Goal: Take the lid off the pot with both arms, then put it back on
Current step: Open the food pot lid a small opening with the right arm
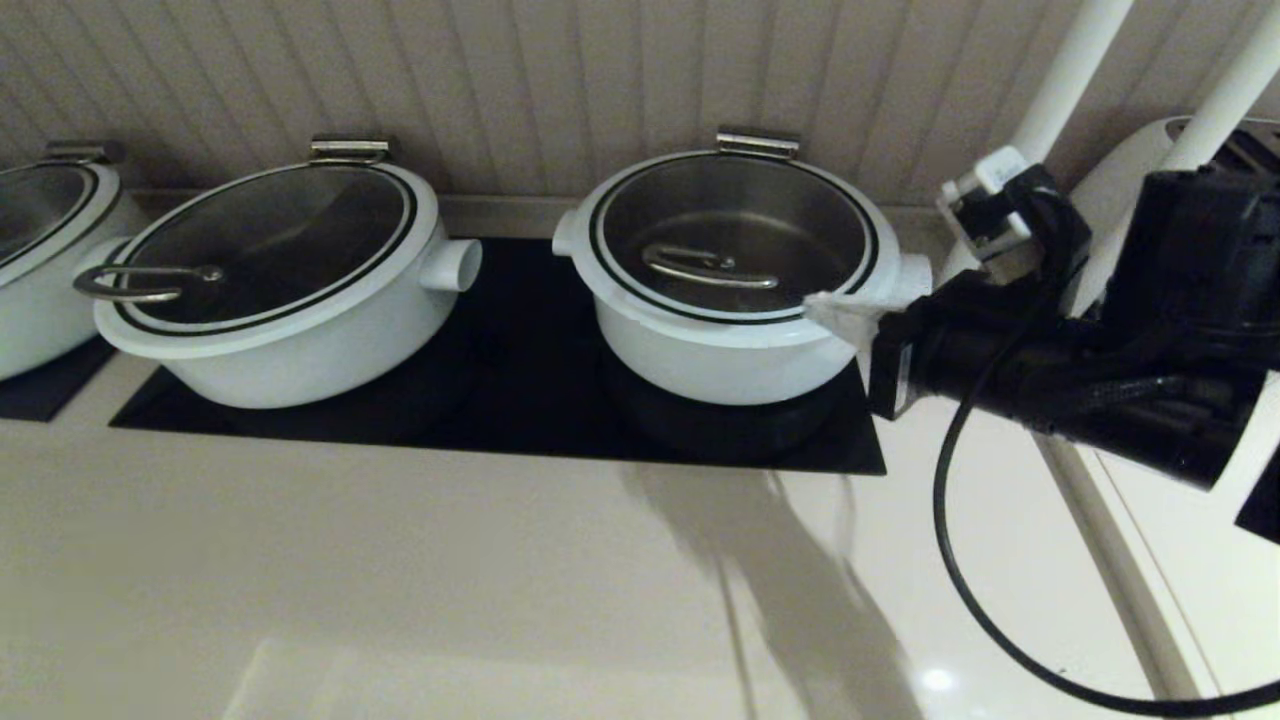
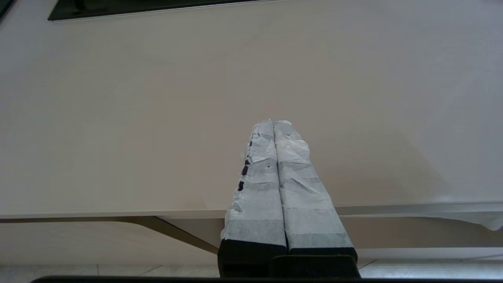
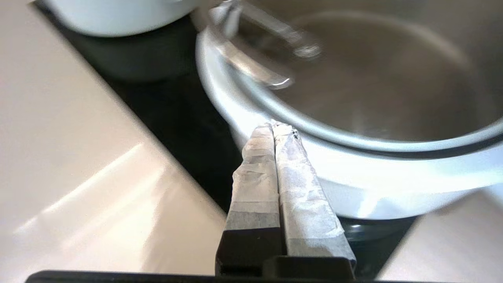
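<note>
Lid seated on the deep pot, right gripper at its rim.

The lid (image 1: 735,235) sits on the pot (image 1: 725,345), its bent steel handle (image 1: 705,267) at centre; the pot stands on the black hob panel (image 1: 520,400) set in the table (image 1: 400,580). The right gripper (image 1: 830,312) hovers at the pot's right rim, jaws pressed together, empty. The left gripper (image 2: 274,125), jaws closed and empty, hangs over bare table away from the pot. A wider covered pot (image 1: 290,300) stands left of the pot.

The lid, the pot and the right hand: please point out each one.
the lid (image 1: 735,215), head view, on the glass.
the pot (image 1: 700,355), head view, on the white side wall.
the right hand (image 3: 277,127), right wrist view, at the closed fingertips.
</note>
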Controlling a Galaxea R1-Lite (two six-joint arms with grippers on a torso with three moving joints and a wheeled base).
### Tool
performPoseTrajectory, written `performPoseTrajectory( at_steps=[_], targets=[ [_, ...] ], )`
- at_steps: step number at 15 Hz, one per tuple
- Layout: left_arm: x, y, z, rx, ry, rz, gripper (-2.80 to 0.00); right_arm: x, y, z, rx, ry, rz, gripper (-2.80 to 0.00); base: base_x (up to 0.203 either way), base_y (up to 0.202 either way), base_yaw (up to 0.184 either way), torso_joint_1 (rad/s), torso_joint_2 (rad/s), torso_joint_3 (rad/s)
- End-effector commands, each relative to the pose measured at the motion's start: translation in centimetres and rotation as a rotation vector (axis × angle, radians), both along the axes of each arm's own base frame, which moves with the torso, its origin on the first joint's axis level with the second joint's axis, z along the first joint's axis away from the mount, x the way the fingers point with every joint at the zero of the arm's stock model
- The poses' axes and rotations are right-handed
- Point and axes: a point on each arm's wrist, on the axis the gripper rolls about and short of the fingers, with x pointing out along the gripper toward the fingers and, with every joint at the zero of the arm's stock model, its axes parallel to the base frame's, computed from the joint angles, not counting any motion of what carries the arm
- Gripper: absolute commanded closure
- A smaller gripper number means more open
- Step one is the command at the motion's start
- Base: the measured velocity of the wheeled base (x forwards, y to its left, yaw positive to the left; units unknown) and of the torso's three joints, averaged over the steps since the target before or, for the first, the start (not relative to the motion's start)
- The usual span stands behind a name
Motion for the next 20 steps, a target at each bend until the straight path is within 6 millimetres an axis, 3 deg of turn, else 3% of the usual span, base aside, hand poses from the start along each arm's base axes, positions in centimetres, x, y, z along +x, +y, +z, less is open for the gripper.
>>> performPoseTrajectory(
  at_steps=[1,7,16,20],
  targets=[
    [0.0,0.0,0.0,-0.002,0.001,-0.001,0.0,-0.4,0.8,-0.7,-0.013,0.02,0.035,0.0,0.0,0.0,0.0,0.0,0.0,0.0],
    [0.0,0.0,0.0,-0.006,0.003,-0.001,0.0,1.2,4.1,-2.9,-0.05,0.071,0.087,0.0,0.0,0.0,0.0,0.0,0.0,0.0],
    [0.0,0.0,0.0,-0.008,0.003,-0.001,0.0,4.2,6.4,-1.9,0.013,-0.023,0.044,0.0,0.0,0.0,0.0,0.0,0.0,0.0],
    [0.0,0.0,0.0,-0.008,0.003,-0.001,0.0,4.3,6.2,-1.5,0.035,-0.053,0.017,0.0,0.0,0.0,0.0,0.0,0.0,0.0]
  ],
)
